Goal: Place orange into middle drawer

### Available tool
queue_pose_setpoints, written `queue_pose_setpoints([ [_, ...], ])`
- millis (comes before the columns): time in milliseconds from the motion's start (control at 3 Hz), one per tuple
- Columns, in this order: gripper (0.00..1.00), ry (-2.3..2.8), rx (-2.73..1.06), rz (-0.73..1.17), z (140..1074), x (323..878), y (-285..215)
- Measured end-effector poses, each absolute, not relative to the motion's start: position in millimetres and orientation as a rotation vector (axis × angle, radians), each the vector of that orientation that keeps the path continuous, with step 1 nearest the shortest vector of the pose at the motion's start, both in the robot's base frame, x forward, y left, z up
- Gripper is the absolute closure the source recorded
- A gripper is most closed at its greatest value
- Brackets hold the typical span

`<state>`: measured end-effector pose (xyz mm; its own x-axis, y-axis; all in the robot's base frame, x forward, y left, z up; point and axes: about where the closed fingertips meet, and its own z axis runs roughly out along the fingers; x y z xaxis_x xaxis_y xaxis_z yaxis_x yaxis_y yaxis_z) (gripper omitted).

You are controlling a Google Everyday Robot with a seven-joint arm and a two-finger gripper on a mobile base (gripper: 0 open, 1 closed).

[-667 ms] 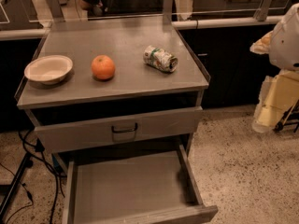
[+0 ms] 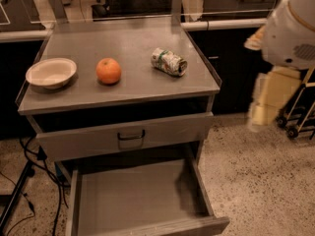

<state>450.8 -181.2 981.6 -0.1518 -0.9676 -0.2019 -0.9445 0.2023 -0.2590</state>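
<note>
Swinging in from the right, the gripper (image 2: 266,100) has edged sideways (clenched or released, I cannot tell). The orange (image 2: 108,71) sits there untouched, well to its left and lower, with the drawer (image 2: 138,200) open below-left, so the pick looks barely begun.

Caught the gripper (image 2: 261,111) as a pale smear at the right, beside the cabinet (image 2: 129,43), perhaps pointing down. Lost part of the white arm housing (image 2: 294,29) above it to the top corner, and the middle drawer (image 2: 135,200) at its front to the bottom edge. Could not read the can (image 2: 169,61) print.
</note>
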Motion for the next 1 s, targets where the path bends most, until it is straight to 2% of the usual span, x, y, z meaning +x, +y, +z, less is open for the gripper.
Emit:
queue_pose_setpoints([
  [667, 0.00, 1.973, -1.968, -0.014, 993, 458, -101],
  [1000, 0.00, 1.970, -1.969, -0.012, 993, 458, -100],
])
